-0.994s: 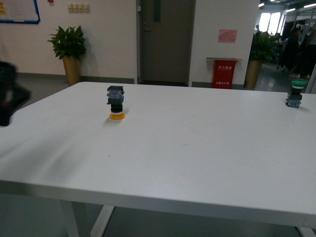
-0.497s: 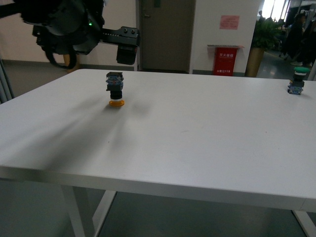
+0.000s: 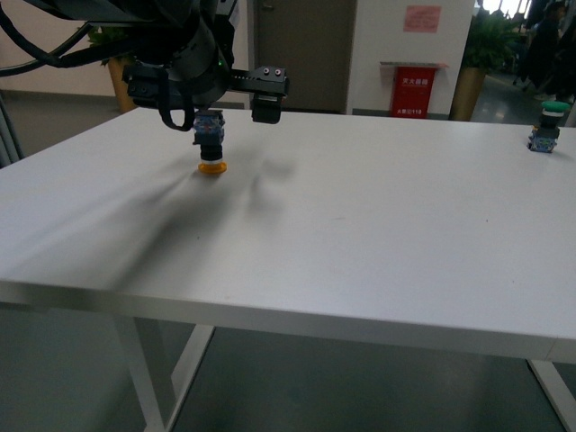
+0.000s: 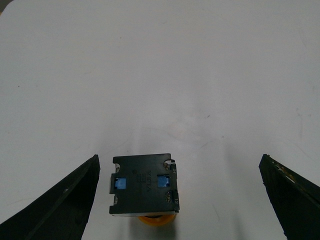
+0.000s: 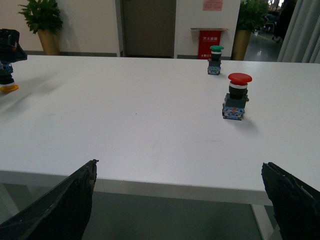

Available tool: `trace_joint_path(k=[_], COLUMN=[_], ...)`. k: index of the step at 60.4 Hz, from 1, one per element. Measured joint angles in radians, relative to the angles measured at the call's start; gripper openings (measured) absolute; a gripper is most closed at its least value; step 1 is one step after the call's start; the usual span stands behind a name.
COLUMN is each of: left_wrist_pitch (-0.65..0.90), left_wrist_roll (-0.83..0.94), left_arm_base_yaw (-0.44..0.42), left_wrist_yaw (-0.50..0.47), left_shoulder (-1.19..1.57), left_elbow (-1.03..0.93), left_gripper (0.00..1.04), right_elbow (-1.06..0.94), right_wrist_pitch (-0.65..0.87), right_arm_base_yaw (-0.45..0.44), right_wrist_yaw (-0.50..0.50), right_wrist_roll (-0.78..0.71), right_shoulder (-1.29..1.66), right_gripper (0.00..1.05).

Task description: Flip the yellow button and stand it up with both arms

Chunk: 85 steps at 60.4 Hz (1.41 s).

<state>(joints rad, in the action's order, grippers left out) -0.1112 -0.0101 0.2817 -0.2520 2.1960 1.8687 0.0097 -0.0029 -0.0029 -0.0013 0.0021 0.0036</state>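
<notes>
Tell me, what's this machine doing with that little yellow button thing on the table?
The robot's left gripper hovers open over the yellow button, one finger on each side, not touching it. The button stands upside down on the white table, cap down and blocky body up, not yet flipped. The right gripper is open and empty by the table's near edge, facing a red button and a green button.

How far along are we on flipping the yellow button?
Done: nothing yet; the yellow button stands cap-down on the table. In hand: the left pincer hangs open above it, fingers wide on either side, not touching. To do: grip it, turn it over and stand it cap-up with the right pincer, which is open at the table's near edge, far from the button.
</notes>
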Motion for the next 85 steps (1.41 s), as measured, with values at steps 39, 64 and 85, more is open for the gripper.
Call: trace_joint_path(k=[39,64,85], left_wrist_pitch=[0.054,0.09,0.22], left_wrist_roll=[0.0,-0.001,-0.1], left_arm_base_yaw=[-0.03,-0.033,-0.002], left_wrist_yaw=[0.003,0.027,0.208], left_shoulder=[0.003,0.001,-0.087], left_elbow=[-0.071,-0.087,-0.15], left_gripper=[0.97,0.38,0.37], right_elbow=[0.0,0.0,0.0], right_wrist_pitch=[0.0,0.0,0.0], right_arm_base_yaw=[0.0,0.0,0.0], right_wrist_yaw=[0.0,0.0,0.0], right_wrist_roll=[0.0,0.0,0.0], right_shoulder=[0.0,0.0,0.0], right_gripper=[0.98,0.98,0.98])
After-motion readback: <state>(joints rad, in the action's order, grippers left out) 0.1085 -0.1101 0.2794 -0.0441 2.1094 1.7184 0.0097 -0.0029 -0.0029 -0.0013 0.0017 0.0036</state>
